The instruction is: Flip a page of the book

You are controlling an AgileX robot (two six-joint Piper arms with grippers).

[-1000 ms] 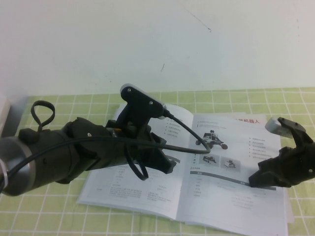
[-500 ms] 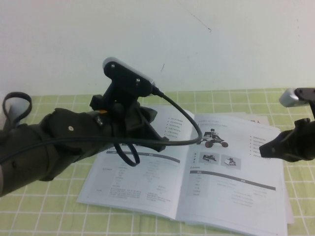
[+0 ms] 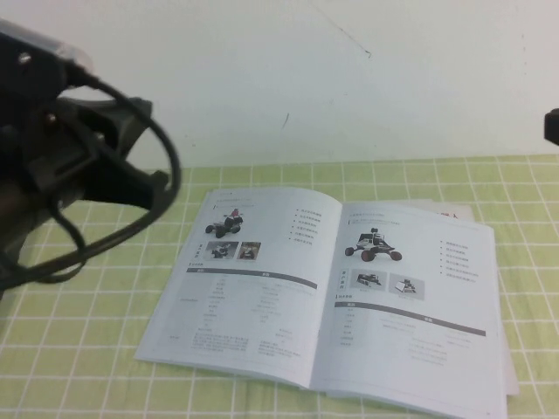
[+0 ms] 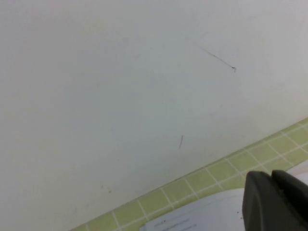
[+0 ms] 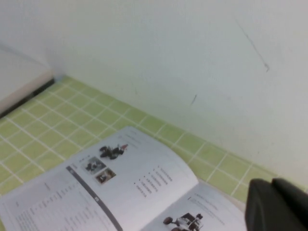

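While the thin white catalogue-like book [image 3: 327, 301] lies open and flat in the lower middle of the high view on the green-checked table [image 3: 79, 349], both arms are clear of it, so the turn looks finished or not begun. Left gripper [image 3: 131, 188] hangs upper left, right gripper [image 3: 552, 127] barely shows at the right edge; the fingers of both are closed. If it is finished, both arms next withdraw from the view, leaving the book open at the glossy right-hand page [image 3: 410, 310] printed with a rover photo.

The high view looks down from the robot's side onto the open book [image 3: 323, 297] on the green checked cloth [image 3: 105, 349], the white wall [image 3: 349, 78] behind. The left wrist view faces that wall closely, catching the left gripper [image 4: 276, 199]. The right wrist view, raised and angled down beyond the right gripper [image 5: 276, 204], shares the book's spread.
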